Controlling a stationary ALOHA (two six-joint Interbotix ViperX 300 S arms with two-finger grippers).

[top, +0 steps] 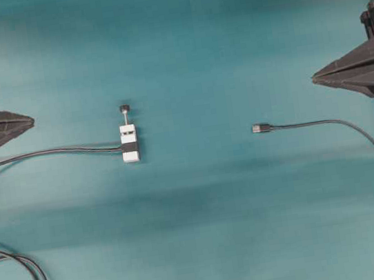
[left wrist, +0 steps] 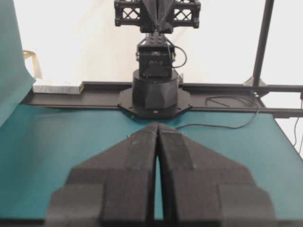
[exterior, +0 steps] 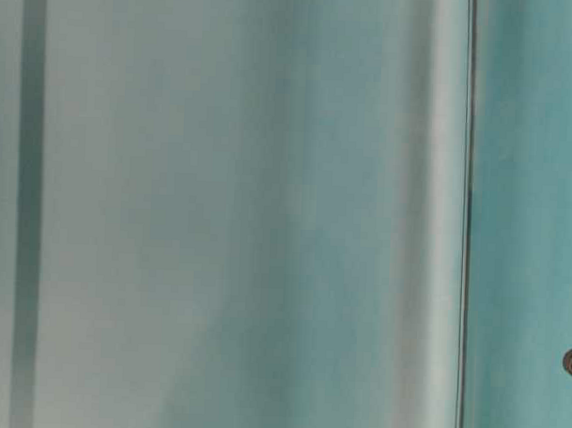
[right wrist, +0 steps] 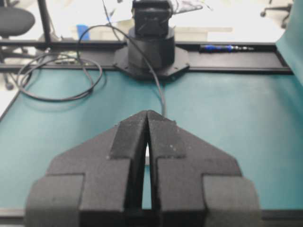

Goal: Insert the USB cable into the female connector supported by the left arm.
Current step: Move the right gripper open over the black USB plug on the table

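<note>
The female connector (top: 129, 145), a small white block with a black band and a knob-topped rod, lies left of the table's middle with its dark cable running left. The USB cable (top: 338, 122) lies right of centre, its plug (top: 261, 127) pointing left. My left gripper (top: 31, 121) sits at the left edge, shut and empty, well apart from the connector; its tips (left wrist: 157, 125) meet in the left wrist view. At the right edge my right gripper (top: 313, 79) is shut on nothing, up and right of the plug, with its tips (right wrist: 147, 112) touching in the right wrist view.
A looped double black cable (top: 35, 276) lies at the lower left corner. The teal mat (top: 207, 234) covers the table. The opposite arm bases (left wrist: 155, 92) (right wrist: 151, 47) stand on black rails at the table ends. The table-level view shows mostly blurred teal surface.
</note>
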